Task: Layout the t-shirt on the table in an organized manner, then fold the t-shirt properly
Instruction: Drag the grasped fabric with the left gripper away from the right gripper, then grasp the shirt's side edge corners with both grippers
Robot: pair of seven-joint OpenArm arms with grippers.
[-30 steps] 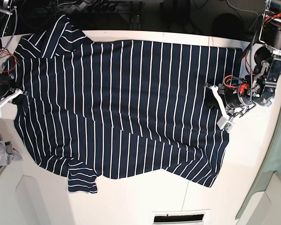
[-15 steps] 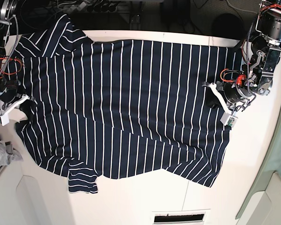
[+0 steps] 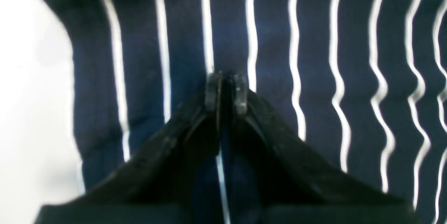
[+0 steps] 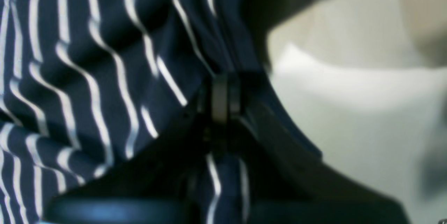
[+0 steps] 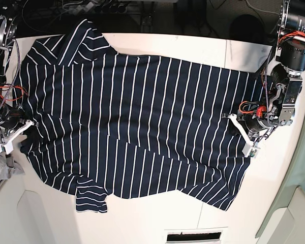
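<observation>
I'm reading the overhead view left to right. At the far left edge a bit of grey cloth (image 5: 1, 170) pokes in, just beside the shirt's lower corner. Above it sits my right gripper (image 5: 15, 134), at the shirt's left edge; its wrist view shows the jaws clenched tight with a pinch of striped fabric between the tips (image 4: 221, 94), cloth bunched up in wrinkles to one side and bare white surface to the other.

The t-shirt (image 5: 137, 117) is spread wide across the table (image 5: 157, 218), navy with thin white stripes, mostly flat. One sleeve sticks up at the top left over the table's back edge, the other lies at the bottom left. The lower right hem runs down at a slant to a point.

On the right, my left gripper (image 5: 241, 133) is at the shirt's right edge. Its wrist view is blurry, but the jaws are nearly together and nipping a fold of the fabric (image 3: 226, 91), with white table just beside the shirt's edge. A thin dark seam (image 5: 226, 51) crosses the table top right.
</observation>
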